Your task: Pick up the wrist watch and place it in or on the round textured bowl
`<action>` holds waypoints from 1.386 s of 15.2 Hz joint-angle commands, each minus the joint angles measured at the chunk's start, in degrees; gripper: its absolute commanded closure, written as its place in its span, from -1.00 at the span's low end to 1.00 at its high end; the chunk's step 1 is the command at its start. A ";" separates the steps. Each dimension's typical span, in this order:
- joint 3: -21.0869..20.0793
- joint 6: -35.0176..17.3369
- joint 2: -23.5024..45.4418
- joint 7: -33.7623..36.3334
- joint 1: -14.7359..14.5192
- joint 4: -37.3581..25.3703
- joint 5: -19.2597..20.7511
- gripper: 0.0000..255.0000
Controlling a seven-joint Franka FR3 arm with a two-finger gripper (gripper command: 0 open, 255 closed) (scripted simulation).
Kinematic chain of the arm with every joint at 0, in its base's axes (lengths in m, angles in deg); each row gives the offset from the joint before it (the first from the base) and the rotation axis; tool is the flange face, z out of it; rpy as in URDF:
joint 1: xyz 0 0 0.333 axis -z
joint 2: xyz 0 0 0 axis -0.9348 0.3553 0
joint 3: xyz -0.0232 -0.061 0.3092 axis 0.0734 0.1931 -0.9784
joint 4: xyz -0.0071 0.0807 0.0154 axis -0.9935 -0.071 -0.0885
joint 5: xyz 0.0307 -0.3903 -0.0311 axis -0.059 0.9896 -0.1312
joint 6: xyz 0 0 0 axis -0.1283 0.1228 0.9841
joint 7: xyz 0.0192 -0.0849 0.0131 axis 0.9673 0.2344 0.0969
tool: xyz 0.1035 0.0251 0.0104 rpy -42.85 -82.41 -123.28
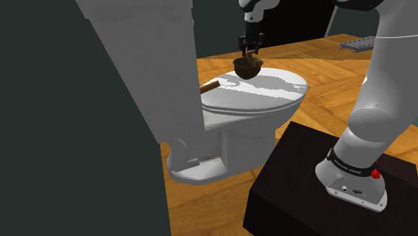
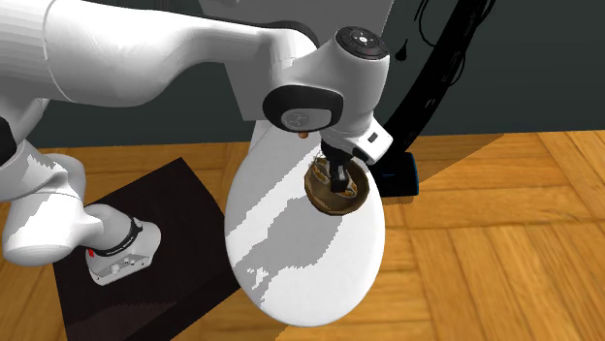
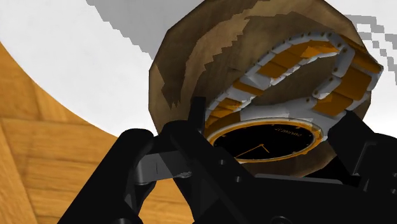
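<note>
A round brown textured bowl (image 1: 246,67) (image 2: 337,194) (image 3: 191,57) stands on the white toilet lid (image 1: 268,90) (image 2: 301,252) (image 3: 83,57). My gripper (image 1: 251,52) (image 2: 339,182) (image 3: 270,121) hangs straight down over the bowl's mouth. Its fingers are shut on the wrist watch (image 1: 251,49) (image 3: 267,143), one on each side of the black dial. The watch has a gold-rimmed face and an orange and silver link band (image 3: 305,63) that loops out over the bowl's inside.
A short brown stick (image 1: 210,87) lies on the lid near the tall white cistern (image 1: 147,53). The dark stand (image 1: 301,188) sits close beside the toilet. A grey flat object (image 1: 362,43) lies on the wooden floor behind.
</note>
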 commanded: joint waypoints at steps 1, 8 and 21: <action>0.01 -0.67 -0.09 -0.05 0.01 0.73 0.00 1.00; 0.01 -0.67 -0.09 -0.05 0.01 0.72 0.00 -1.00; 0.13 6.41 -0.66 0.12 0.13 -5.81 0.20 -1.00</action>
